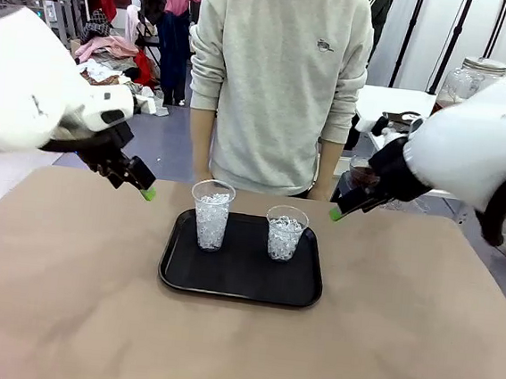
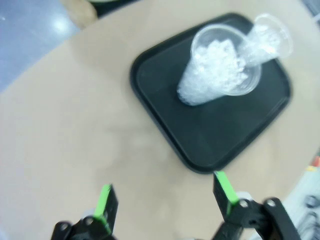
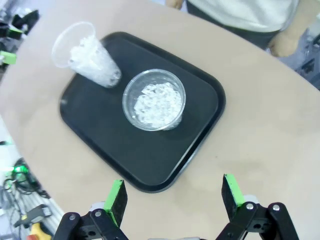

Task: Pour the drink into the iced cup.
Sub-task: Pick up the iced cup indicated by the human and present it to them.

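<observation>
the tan worktop (image 1: 54, 296) lies bare on its left side and across the whole near half, open from the black tray (image 1: 239, 282) out to the left and near edges. the left jaws hang over the far left part of the worktop, left of the tray and clear of it, with one green pad (image 1: 148, 194) pointing down and inward. from the left wrist the two pads (image 2: 104, 197) stand spread wide with nothing between them, bare worktop and a tray corner below.

the tray sits in the middle, nearer the far edge, with a raised rim all round. on it stand two clear cups, apart from each other: the taller iced cup (image 1: 211, 214) on the left and the shorter iced cup (image 1: 285, 233) on the right, both upright and filled with ice. a person in a grey sweatshirt (image 1: 276, 84) stands just beyond the far edge, behind the tray.

the right jaws hover just right of the shorter iced cup, near the tray's far right corner, touching nothing. from the right wrist the pads (image 3: 232, 192) are spread wide and empty. bare worktop runs from the tray to the right edge.

off the worktop, on a white table far right behind the right arm, stands a lidded glass jar (image 1: 479, 79). a sliver of the brown drink (image 1: 441, 103) shows at its lower left.
</observation>
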You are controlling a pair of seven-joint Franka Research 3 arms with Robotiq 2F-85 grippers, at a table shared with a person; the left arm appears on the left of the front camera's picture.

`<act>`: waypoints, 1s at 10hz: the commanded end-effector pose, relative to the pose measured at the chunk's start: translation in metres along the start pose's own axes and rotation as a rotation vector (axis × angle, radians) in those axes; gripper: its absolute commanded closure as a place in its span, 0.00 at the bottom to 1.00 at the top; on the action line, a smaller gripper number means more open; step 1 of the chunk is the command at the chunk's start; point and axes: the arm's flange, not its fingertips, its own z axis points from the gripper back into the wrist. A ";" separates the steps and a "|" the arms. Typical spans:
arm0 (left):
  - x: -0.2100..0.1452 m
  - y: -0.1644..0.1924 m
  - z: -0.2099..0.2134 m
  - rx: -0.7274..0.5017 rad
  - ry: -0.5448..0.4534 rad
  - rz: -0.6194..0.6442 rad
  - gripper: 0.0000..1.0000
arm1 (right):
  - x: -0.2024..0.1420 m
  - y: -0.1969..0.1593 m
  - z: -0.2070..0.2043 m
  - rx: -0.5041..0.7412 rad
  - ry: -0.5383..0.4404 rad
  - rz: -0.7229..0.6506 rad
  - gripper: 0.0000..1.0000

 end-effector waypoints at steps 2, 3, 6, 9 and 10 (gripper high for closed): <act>-0.006 0.034 0.021 -0.251 0.002 0.093 0.00 | -0.005 -0.028 0.018 0.178 -0.055 -0.114 0.00; -0.010 0.043 0.025 -0.302 -0.021 0.134 0.00 | -0.010 -0.037 0.022 0.238 -0.079 -0.184 0.00; -0.028 0.069 0.021 -0.434 -0.119 0.277 0.00 | -0.035 -0.060 0.021 0.384 -0.136 -0.337 0.00; -0.038 0.075 0.013 -0.462 -0.141 0.281 0.00 | -0.038 -0.057 0.013 0.375 -0.114 -0.343 0.00; -0.034 0.077 0.023 -0.438 -0.119 0.323 0.00 | -0.039 -0.062 0.026 0.392 -0.124 -0.384 0.00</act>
